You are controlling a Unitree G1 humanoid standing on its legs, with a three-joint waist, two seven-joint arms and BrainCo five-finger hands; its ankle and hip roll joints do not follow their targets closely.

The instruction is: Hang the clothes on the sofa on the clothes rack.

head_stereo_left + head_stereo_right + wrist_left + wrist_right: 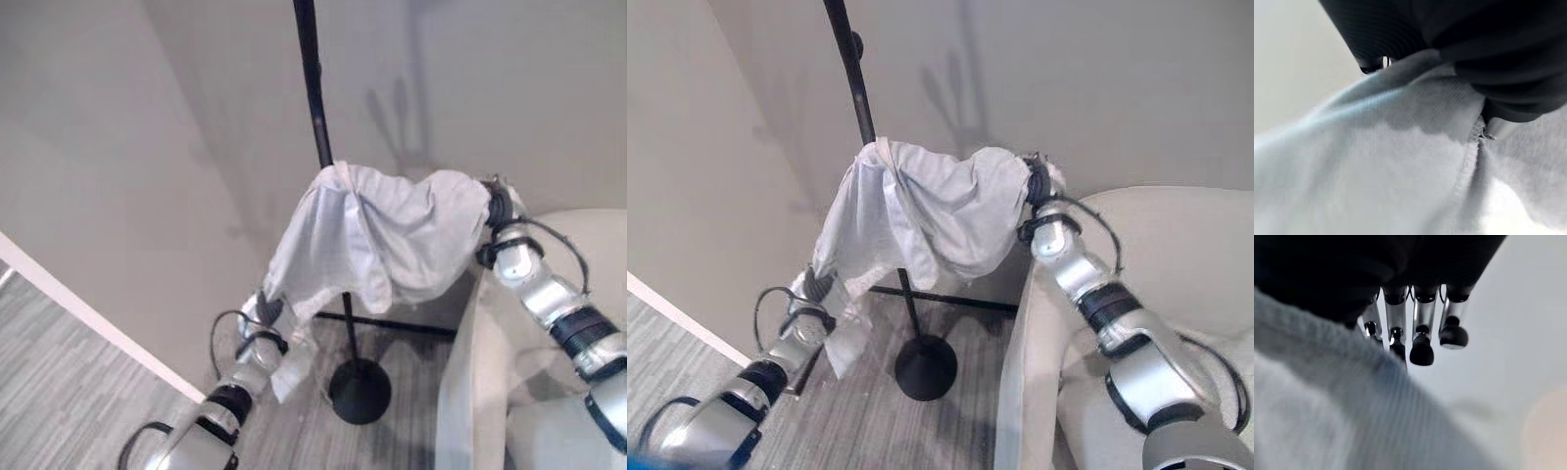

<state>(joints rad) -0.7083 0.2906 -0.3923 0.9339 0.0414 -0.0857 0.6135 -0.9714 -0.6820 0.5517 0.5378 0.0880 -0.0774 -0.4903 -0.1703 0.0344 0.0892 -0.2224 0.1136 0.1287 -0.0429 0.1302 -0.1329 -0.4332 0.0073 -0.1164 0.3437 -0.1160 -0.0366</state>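
Here the hanging step is in hand. The sofa (1176, 245) lies under the right arm; the clothes rack (315, 88), a dark pole on a round base, rises behind the garment (382, 235). The pale garment is spread between both hands, its long axis sloping from the raised right hand (1038, 186) down to the lower left hand (265, 311), its upper edge touching the pole. The right fingers (1422, 350) curl over the cloth's high end, apparently gripping it. The left hand's fingers are buried in cloth, so their grip cannot be told. Next, presumably, the hands let go and leave the garment hanging on the rack.
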